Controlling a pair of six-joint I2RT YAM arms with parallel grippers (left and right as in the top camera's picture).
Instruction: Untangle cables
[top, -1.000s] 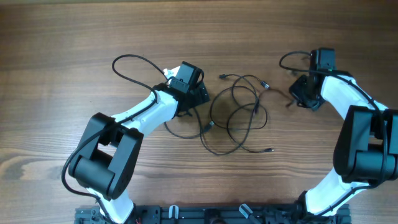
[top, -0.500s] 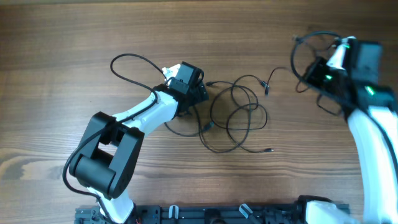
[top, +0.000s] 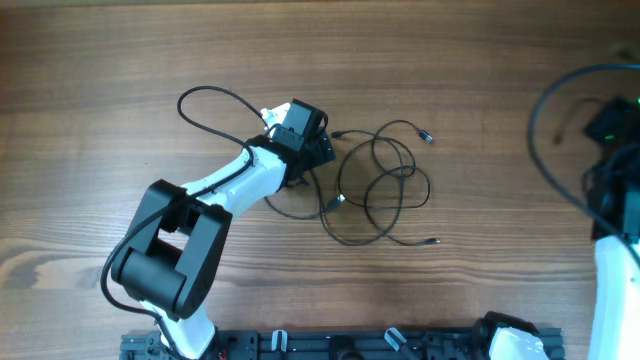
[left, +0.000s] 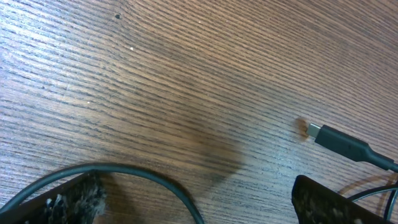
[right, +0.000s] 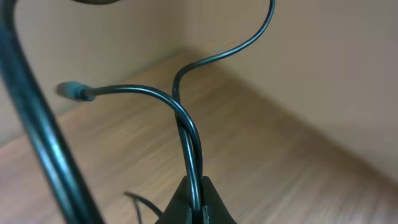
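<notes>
Several thin black cables (top: 385, 185) lie in loose overlapping loops at mid-table, with plug ends at the upper right (top: 427, 137) and lower right (top: 435, 241). My left gripper (top: 320, 152) rests low at their left edge and is open. In the left wrist view its fingers (left: 68, 202) stand wide apart, a black cord (left: 155, 180) curves across the wood between them, and a plug (left: 339, 142) lies just ahead. My right gripper (right: 200, 202) is raised and shut on a doubled cable strand (right: 189, 137) whose plug end (right: 71, 90) hangs free.
The right arm (top: 615, 200) is high at the right edge, blurred, with its own thick cable (top: 540, 130) looping beside it. The left arm's fixed cable (top: 200, 95) arcs at the upper left. A wall rises behind the table's far edge in the right wrist view.
The right arm rose and swung to the right edge, carrying one cable away from the pile. The left arm and the remaining loops stayed in place.
</notes>
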